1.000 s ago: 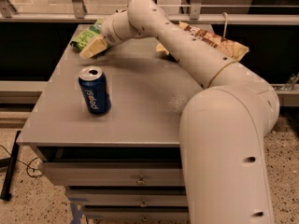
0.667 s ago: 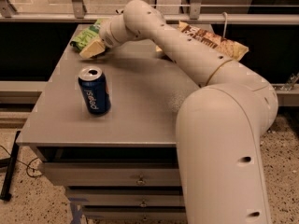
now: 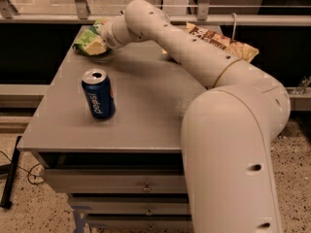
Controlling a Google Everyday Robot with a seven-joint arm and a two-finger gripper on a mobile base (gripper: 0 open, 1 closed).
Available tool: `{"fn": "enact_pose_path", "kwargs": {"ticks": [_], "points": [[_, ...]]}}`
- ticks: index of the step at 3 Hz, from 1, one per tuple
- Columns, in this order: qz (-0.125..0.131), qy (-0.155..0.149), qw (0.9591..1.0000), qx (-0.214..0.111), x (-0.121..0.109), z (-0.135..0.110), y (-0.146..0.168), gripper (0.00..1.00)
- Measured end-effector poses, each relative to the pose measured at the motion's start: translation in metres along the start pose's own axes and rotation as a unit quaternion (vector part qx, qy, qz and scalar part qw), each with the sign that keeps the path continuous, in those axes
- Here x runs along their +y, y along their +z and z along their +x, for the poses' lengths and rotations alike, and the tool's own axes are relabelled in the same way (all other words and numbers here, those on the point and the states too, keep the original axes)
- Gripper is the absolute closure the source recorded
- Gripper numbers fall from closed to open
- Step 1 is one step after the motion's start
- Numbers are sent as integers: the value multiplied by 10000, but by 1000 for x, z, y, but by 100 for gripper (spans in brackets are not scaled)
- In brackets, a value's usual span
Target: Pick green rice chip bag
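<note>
The green rice chip bag (image 3: pixel 87 41) lies at the far left corner of the grey table (image 3: pixel 136 115). It is bright green. My arm reaches across the table to it. My gripper (image 3: pixel 100 39) is over the bag, closing on it, with a tan finger in plain view.
A blue Pepsi can (image 3: pixel 98 94) stands upright on the left part of the table, nearer the front. A brown-and-yellow chip bag (image 3: pixel 223 43) lies at the far right. A railing (image 3: pixel 272 19) runs behind the table. Drawers (image 3: pixel 146 188) sit below the tabletop.
My arm has moved a little further left toward the far corner, bringing the gripper closer onto the green bag. The can and the brown bag have not moved.
</note>
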State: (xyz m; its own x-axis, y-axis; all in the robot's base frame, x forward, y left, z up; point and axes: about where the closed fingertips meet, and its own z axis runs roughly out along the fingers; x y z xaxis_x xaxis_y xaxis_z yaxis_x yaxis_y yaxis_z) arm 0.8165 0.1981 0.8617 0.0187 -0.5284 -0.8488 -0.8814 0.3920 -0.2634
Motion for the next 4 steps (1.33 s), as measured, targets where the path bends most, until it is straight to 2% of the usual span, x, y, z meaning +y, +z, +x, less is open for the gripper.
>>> {"fn": "enact_pose_path", "kwargs": {"ticks": [1, 2, 3, 4], "points": [[50, -287, 9996, 29, 1, -10, -23, 88], [188, -573, 9982, 46, -5, -17, -62, 100], [307, -694, 9969, -218, -19, -20, -101, 100], [480, -752, 9936, -689, -41, -18, -152, 100]]}}
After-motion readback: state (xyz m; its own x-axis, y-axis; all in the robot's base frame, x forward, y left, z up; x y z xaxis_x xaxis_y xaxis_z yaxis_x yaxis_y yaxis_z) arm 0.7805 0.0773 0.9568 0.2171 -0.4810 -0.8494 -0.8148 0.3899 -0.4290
